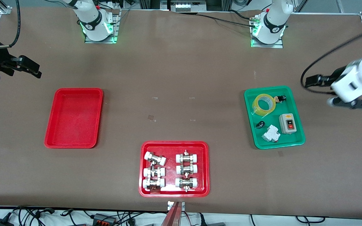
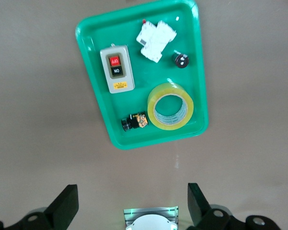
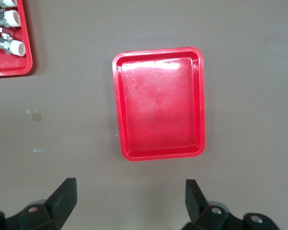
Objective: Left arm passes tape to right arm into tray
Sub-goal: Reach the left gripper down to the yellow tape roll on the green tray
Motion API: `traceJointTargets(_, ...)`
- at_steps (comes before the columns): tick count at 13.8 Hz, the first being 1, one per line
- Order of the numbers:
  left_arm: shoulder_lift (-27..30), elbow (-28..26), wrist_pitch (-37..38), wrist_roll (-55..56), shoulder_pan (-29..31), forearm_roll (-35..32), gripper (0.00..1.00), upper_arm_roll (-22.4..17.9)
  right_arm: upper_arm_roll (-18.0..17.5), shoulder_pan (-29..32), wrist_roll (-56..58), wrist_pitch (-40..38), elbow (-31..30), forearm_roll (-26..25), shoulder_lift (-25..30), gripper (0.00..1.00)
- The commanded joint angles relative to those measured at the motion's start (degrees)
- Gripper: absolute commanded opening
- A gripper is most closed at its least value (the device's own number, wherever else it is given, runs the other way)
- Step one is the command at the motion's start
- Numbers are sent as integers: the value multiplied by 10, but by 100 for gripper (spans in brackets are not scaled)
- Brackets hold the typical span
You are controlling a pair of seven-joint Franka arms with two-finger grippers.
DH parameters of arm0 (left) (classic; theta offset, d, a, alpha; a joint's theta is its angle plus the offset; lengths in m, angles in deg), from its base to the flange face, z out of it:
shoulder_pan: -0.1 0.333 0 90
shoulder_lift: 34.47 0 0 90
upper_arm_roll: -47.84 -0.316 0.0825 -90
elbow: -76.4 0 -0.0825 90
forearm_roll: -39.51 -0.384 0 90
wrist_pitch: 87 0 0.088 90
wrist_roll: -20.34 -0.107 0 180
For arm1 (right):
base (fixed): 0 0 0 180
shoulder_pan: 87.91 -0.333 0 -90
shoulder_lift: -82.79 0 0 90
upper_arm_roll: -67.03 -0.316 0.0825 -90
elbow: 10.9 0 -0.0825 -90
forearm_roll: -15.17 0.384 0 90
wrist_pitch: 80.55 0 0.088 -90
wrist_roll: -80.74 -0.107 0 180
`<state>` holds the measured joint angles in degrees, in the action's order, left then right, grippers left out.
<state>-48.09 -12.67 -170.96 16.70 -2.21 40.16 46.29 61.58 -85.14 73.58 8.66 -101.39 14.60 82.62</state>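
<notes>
While both arms hang above the tabletop (image 1: 181,78) with jaws spread wide and empty, the tape (image 2: 171,106) lies in the green tray (image 2: 93,103), ahead of the left gripper (image 2: 132,203). Beside it, a grey switch box (image 2: 116,70) reads "OFF" and "ON". The red tray (image 3: 116,108) lies ahead of the right gripper (image 3: 129,201)

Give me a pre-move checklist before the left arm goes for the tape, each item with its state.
1. Tape flat in the green tray, core up: ok.
2. Left gripper open, empty, over bare table off the green tray: ok.
3. Black knob close beside the tape, may crowd a finger: not ok.
4. Right gripper open, waiting over bare table: ok.
5. Plain red tray holds nothing: ok.
</notes>
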Motion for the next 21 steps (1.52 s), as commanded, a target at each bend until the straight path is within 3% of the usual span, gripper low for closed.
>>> traceJointTargets(1,-87,8,-63,-7,-3,-8,100,0,-1,1,9,-10,14,-5,-3,100)
traceJointTargets(4,-148,0,-80,-7,1,-7,100,0,-1,1,9,-11,14,-5,-3,100)
traceJointTargets(8,-139,-131,-192,5,3,-1,100,1,-1,2,8,-16,14,-5,-3,100)
traceJointTargets(20,-137,-224,-245,94,4,4,100,31,-1,1,7,-17,13,-6,-2,100)
traceJointTargets(21,-138,-224,-246,108,3,4,91,31,-1,1,7,-17,13,-6,-2,100)
